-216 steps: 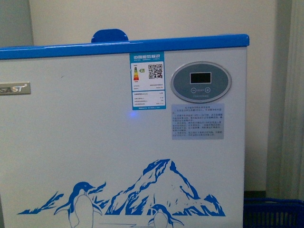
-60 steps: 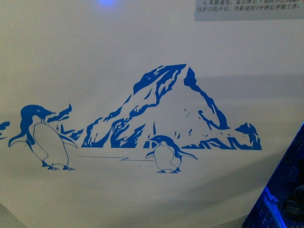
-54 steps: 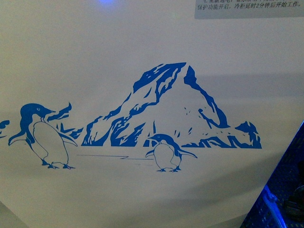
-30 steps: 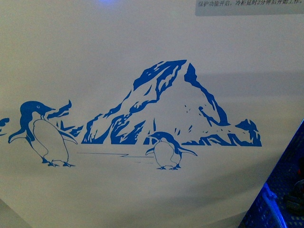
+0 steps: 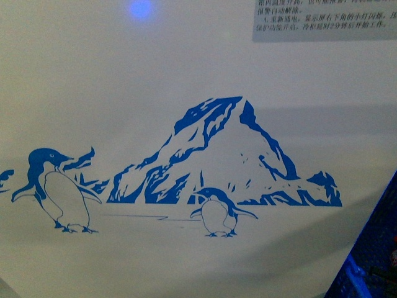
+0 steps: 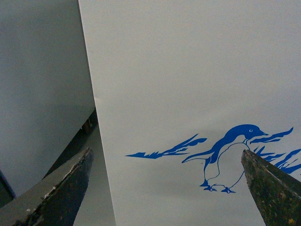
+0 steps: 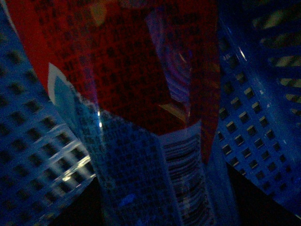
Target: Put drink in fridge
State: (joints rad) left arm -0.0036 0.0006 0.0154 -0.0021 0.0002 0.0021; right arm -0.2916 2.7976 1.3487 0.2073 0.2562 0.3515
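The fridge (image 5: 186, 56) fills the front view: its white front wall with the blue penguin-and-mountain decal (image 5: 229, 155); its lid and top rim are out of view. My left gripper (image 6: 164, 188) is open, its dark fingers (image 6: 56, 188) spread wide before the fridge's front wall (image 6: 178, 70) near a penguin decal, with nothing between them. The dim right wrist view shows the drink bottle (image 7: 141, 70) very close, with a red label and a barcode (image 7: 183, 174). My right gripper is shut on it inside a blue basket (image 7: 263, 108); its fingers show dark on both sides of the bottle.
A blue mesh basket (image 5: 372, 254) sits low at the fridge's right side. A grey printed notice (image 5: 322, 18) and a blue light (image 5: 141, 9) are on the fridge front. A grey surface (image 6: 42, 84) stands beside the fridge's left edge.
The front view went from the fridge's upper front and blue rim down and close to the decal. In the last half second the decal slid slightly down, showing more of the blue light.
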